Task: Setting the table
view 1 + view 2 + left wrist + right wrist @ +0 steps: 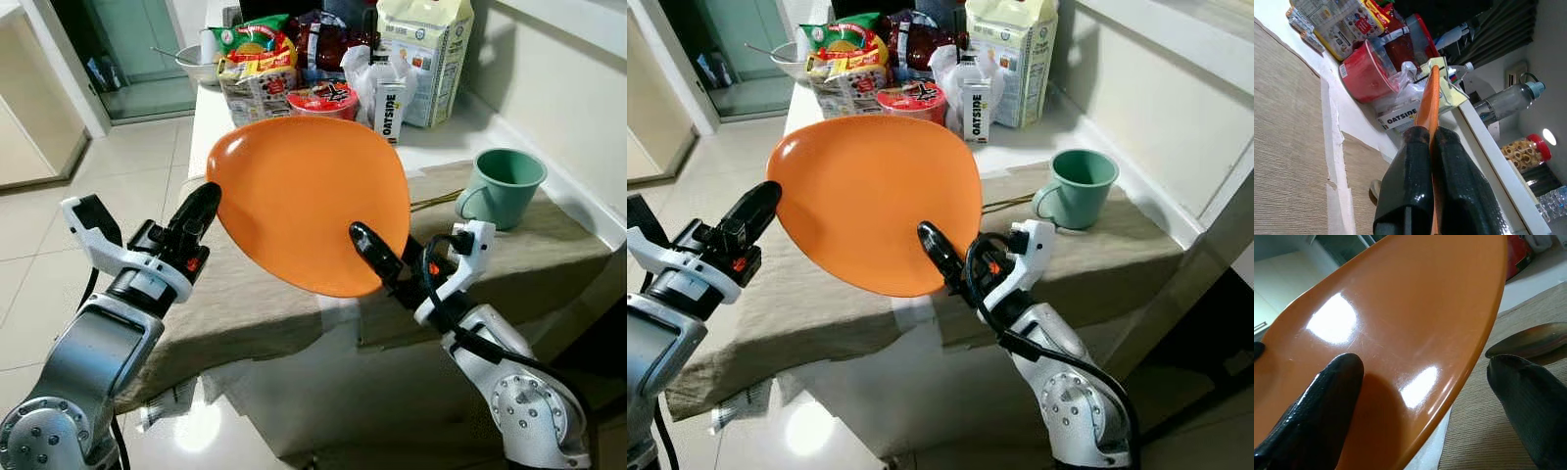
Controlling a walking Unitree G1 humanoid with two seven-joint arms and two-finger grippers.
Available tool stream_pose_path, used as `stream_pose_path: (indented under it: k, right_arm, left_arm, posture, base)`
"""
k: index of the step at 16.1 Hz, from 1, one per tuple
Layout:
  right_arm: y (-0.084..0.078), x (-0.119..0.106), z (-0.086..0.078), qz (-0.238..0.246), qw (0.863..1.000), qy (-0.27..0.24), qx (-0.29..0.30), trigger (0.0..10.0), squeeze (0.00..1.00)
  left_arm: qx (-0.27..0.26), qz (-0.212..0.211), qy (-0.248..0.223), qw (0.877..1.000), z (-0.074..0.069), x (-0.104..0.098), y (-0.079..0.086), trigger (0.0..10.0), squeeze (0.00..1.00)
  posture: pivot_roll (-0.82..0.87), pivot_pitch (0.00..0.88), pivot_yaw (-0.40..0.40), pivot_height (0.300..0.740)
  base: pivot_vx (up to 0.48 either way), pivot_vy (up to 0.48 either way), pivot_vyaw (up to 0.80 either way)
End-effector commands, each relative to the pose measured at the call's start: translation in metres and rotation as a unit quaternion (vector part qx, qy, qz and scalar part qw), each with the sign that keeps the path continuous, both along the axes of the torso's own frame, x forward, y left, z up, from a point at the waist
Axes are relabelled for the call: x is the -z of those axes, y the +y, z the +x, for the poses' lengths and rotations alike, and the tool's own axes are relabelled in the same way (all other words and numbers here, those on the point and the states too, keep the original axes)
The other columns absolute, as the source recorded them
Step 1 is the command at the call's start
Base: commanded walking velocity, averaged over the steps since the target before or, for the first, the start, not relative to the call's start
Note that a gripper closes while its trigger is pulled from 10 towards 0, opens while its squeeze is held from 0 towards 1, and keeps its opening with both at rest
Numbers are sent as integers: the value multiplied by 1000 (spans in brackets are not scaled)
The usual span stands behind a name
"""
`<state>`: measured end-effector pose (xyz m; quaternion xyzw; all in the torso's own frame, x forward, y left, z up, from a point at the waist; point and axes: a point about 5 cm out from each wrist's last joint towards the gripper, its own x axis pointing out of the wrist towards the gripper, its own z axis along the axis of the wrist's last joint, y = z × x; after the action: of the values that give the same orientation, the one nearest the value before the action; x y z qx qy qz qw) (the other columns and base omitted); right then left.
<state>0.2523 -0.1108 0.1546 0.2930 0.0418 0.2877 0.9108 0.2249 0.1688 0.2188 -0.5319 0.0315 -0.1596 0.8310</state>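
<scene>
A large orange plate (pixel 304 201) hangs tilted above the beige table cloth (pixel 549 245). My left gripper (pixel 206 201) is shut on the plate's left rim; in the left wrist view the rim runs edge-on between the black fingers (pixel 1449 166). My right gripper (pixel 370 250) straddles the plate's near right rim and is open. One finger (pixel 1322 401) lies on the plate's face and the other (pixel 1528 401) stands apart below the edge. A green mug (pixel 505 186) stands on the cloth at the right. Behind the plate's edge, a metal spoon (pixel 1530 340) lies on the cloth.
Groceries crowd the back of the table: an Oatside carton (pixel 389 110), a red noodle cup (pixel 323 98), snack bags (pixel 255 59) and a tall white bag (pixel 426 59). A wall ledge (pixel 578 196) borders the right side. Tiled floor (pixel 59 245) lies to the left.
</scene>
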Motion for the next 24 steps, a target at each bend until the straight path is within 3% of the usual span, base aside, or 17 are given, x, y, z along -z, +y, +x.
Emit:
stream_pose_path:
  k: [1, 4, 5, 6, 7, 8, 11, 20, 24]
  right_arm:
    - [2, 5, 3, -8, 1000, 9, 9, 10000, 1000]
    - [1, 8, 5, -24, 1000, 10, 16, 10000, 1000]
    - [1, 9, 5, -51, 998, 4, 23, 10000, 1000]
    - [2, 10, 6, -67, 997, 1, 22, 10000, 784]
    - [2, 11, 6, -74, 997, 0, 22, 10000, 0]
    - [2, 12, 6, -74, 997, 0, 23, 0, 0]
    - [0, 13, 7, -55, 998, 9, 30, 0, 0]
    - [-4, 12, 11, 59, 996, 60, 40, 0, 0]
    - [-9, 23, 15, 87, 989, 108, 58, 0, 0]
  left_arm:
    - [32, -19, -29, 999, -1, -10, -8, 0, 0]
    - [31, -21, -34, 999, 2, -15, -8, 0, 0]
    - [31, -22, -34, 999, 2, -15, -8, 0, 0]
    - [30, -23, -34, 999, 3, -15, -9, 0, 0]
    - [30, -24, -34, 999, 3, -14, -8, 0, 0]
    - [30, -25, -34, 999, 4, -14, -8, 0, 0]
    - [32, -30, -36, 998, 5, -15, -8, 0, 0]
    - [18, -40, -41, 998, 14, -18, 1, 0, 0]
    - [10, -30, -48, 998, 19, -19, 7, 0, 0]
  posture:
    - [-114, 6, 110, 740]
    - [-115, 5, 108, 740]
    - [-116, 5, 109, 740]
    - [-116, 5, 107, 740]
    - [-116, 5, 107, 740]
    - [-117, 4, 106, 740]
    - [-116, 2, 106, 740]
    - [-117, 3, 112, 740]
    - [-115, 5, 113, 740]
  base:
    - [0, 0, 0]
    - [0, 0, 0]
    - [0, 0, 0]
    - [0, 0, 0]
    - [0, 0, 0]
    - [0, 0, 0]
    - [0, 0, 0]
    - [0, 0, 0]
    - [0, 0, 0]
